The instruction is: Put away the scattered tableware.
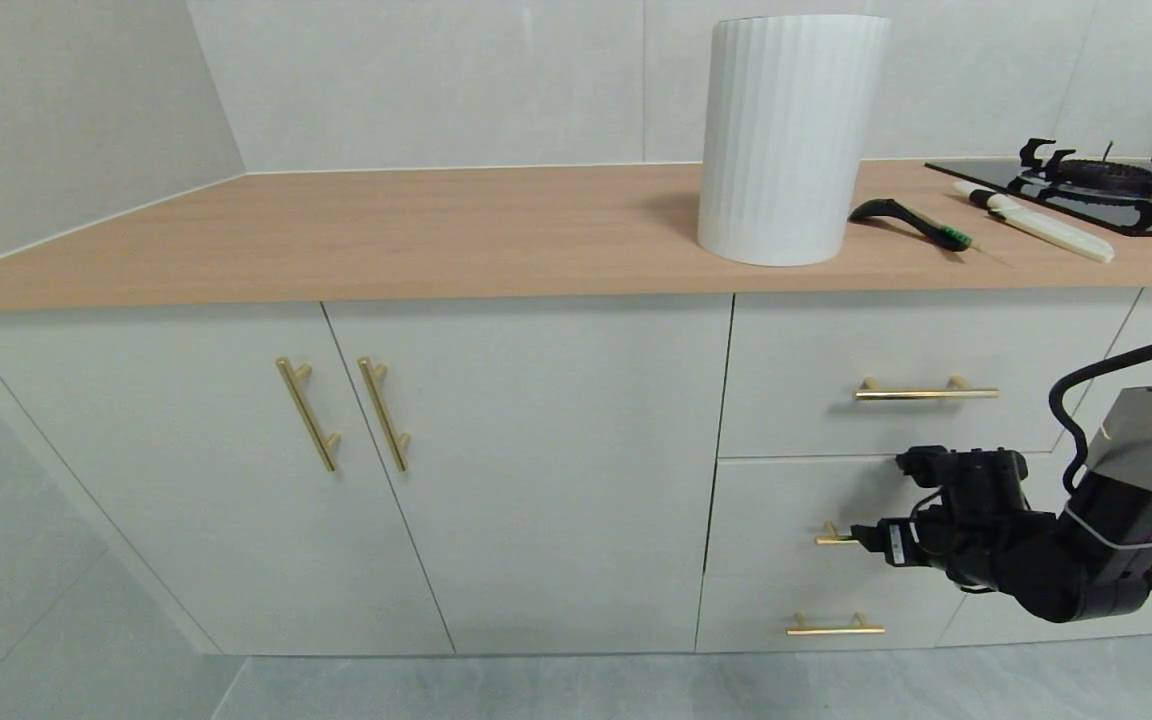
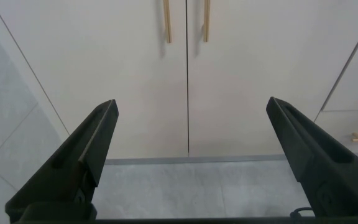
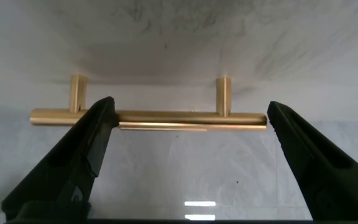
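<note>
Now, from the head we see a cream-white knife [image 1: 1036,222] and a black curved utensil [image 1: 911,224] on the wooden counter [image 1: 386,230]; we judge them light and stiff, best taken mid-handle. Left wrist: left gripper [image 2: 191,109] spread, empty. Right wrist: right gripper [image 3: 188,109] spread, facing a brass drawer handle [image 3: 166,116].

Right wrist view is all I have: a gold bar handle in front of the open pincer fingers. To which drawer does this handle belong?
Observer: It is the middle drawer's handle, in a stack of three drawers. The right pincer is at its level, below the top drawer's handle.
Operator: Where is the tableware?
Observer: On the countertop above. A black-handled utensil and a cream knife lie beside a white ribbed container.
Operator: And the left arm?
Observer: The left pincer is open and holds nothing. It faces the two cabinet doors.
</note>
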Controlling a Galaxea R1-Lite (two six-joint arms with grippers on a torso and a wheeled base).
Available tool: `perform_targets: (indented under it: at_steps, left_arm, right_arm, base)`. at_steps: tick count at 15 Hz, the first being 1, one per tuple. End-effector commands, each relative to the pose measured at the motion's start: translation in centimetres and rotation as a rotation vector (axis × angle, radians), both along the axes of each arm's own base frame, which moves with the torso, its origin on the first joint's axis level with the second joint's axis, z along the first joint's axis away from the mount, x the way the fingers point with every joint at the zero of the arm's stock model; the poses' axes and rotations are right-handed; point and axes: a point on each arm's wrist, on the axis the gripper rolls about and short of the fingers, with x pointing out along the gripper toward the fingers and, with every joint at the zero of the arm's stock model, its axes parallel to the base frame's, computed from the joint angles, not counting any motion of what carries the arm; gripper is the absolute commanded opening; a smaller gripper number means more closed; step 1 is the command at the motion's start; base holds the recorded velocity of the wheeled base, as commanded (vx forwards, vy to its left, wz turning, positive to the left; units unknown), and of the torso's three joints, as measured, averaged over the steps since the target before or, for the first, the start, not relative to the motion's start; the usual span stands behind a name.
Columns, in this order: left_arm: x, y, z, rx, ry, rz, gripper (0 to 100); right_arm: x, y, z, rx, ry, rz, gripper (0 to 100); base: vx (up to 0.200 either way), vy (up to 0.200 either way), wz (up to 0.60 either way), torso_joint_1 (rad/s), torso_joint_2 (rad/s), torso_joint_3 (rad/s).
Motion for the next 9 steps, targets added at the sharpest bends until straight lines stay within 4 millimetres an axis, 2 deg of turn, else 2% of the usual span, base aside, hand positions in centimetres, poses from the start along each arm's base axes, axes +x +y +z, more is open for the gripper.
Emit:
perform_targets:
  at_steps: [1, 6, 9]
  left_arm:
    - [0.0, 0.0, 0.0, 0.000, 0.001, 0.000, 100]
    - [0.0, 0.0, 0.0, 0.000, 0.001, 0.000, 100]
    - [0.0, 0.0, 0.0, 0.000, 0.001, 0.000, 100]
  right_arm:
    - [0.1, 0.0, -0.5, -0.006, 0.012, -0.006, 100]
    - [-0.7, -0.1, -0.8, -0.013, 0.041, -0.001, 100]
    - [-1.4, -0.1, -0.3, -0.012, 0.043, 0.000, 100]
  base:
    - [0.000, 0.000, 0.00, 0.000, 0.00, 0.000]
    - [0.000, 0.000, 0.00, 0.000, 0.00, 0.000]
    - [0.000, 0.000, 0.00, 0.000, 0.00, 0.000]
